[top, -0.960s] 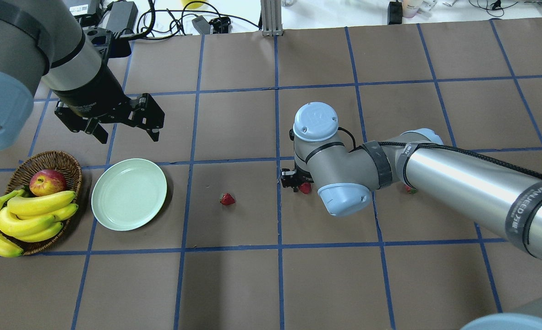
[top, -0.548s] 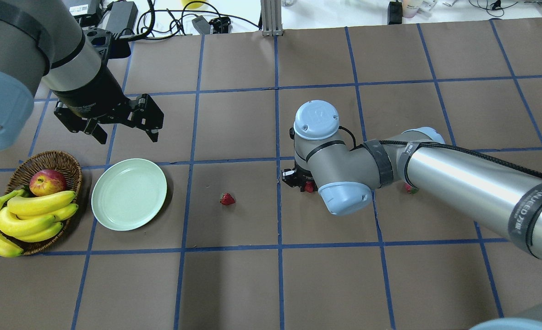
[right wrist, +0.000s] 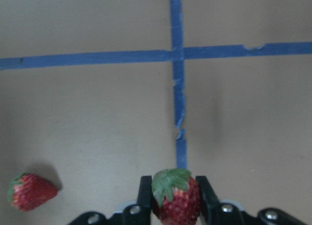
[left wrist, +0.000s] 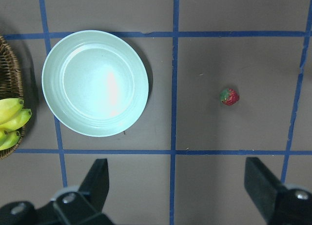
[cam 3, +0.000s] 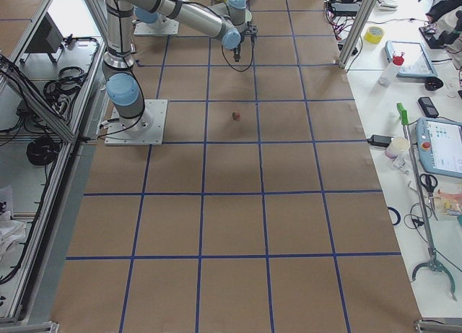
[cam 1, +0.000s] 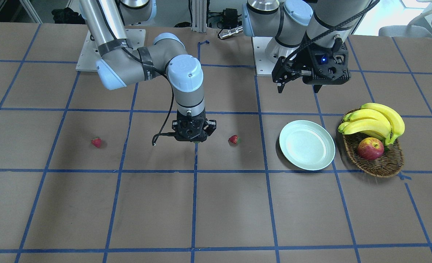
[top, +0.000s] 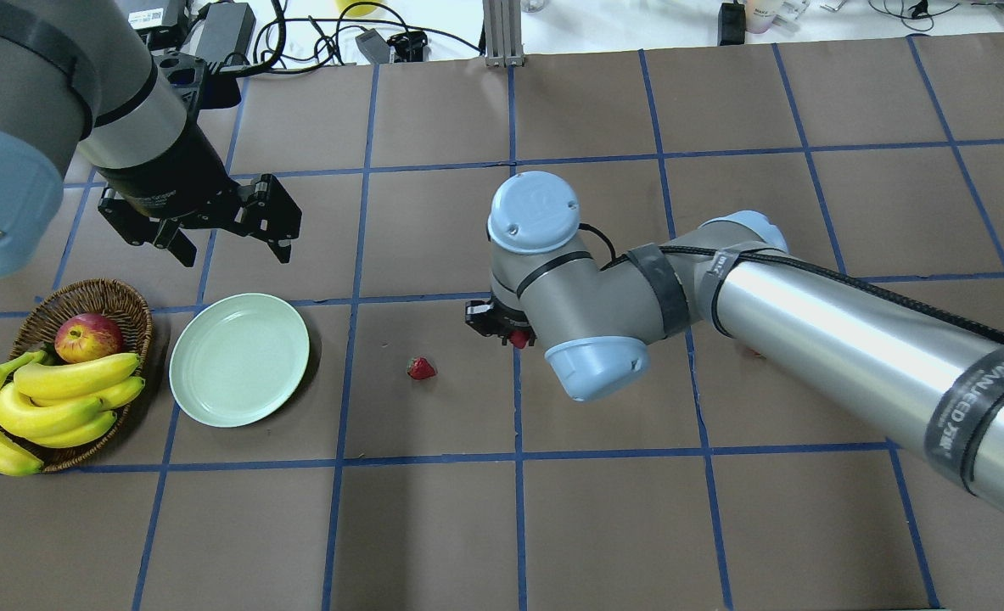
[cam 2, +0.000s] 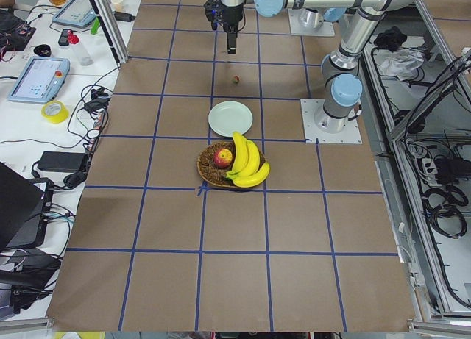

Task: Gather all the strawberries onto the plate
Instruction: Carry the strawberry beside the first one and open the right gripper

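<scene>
My right gripper (right wrist: 173, 188) is shut on a small red strawberry (right wrist: 176, 201) with a green cap and holds it above the table, right of the table's middle (top: 518, 339). A second strawberry (top: 421, 367) lies on the brown table between the gripper and the plate; it also shows in the left wrist view (left wrist: 229, 96). A third strawberry (cam 1: 96, 142) lies far on my right side, hidden by my right arm in the overhead view. The pale mint-green plate (top: 238, 359) is empty. My left gripper (top: 234, 246) hangs open and empty above the table beyond the plate.
A wicker basket (top: 86, 293) with bananas (top: 52, 399) and a red-yellow apple (top: 87, 337) stands just left of the plate. Cables and boxes lie along the far table edge (top: 238, 25).
My right arm has moved left toward the plate side, carrying the strawberry in its shut gripper. The left arm has barely moved.
</scene>
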Motion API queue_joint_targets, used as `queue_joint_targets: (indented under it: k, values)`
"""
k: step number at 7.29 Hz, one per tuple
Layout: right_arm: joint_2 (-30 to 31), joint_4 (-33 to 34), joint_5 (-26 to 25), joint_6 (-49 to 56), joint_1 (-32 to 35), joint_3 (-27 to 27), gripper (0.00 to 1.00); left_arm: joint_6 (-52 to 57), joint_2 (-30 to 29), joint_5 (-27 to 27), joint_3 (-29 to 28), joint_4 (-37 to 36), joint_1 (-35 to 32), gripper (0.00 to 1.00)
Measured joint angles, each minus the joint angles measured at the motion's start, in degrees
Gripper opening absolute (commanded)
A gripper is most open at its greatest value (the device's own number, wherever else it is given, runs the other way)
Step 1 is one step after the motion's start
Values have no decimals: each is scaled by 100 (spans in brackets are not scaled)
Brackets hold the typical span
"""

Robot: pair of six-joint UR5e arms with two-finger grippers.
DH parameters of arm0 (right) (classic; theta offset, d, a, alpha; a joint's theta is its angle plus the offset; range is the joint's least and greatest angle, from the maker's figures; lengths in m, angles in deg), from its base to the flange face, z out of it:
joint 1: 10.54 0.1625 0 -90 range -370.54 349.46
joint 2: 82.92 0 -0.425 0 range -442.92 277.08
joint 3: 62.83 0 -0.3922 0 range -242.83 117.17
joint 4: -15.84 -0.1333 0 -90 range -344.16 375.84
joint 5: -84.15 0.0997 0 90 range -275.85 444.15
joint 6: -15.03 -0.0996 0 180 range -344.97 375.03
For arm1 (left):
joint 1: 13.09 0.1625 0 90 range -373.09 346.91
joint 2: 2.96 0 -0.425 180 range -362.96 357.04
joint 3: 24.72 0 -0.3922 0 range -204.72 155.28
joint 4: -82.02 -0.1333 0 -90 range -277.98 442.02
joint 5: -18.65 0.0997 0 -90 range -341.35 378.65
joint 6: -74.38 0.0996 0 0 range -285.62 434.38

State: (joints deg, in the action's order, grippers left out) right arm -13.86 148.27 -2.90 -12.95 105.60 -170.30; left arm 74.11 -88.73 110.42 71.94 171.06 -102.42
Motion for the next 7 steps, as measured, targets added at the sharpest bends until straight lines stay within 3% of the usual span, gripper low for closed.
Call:
queue_joint_targets:
  k: [2,3,4,7]
  values:
    - [-286,155,23,-468,363,91,17,0,-1,19,2,5,-1,100]
    - [-490,347,63,-648,441,99,71,0,-1,30,2,6,-1,100]
    - [-628,544,140,-773,472,106,100,0,-1,33,2,3,-3,100]
    - [-551,573,210,-926,389,159,100,-2,-1,42,8,10,-11,100]
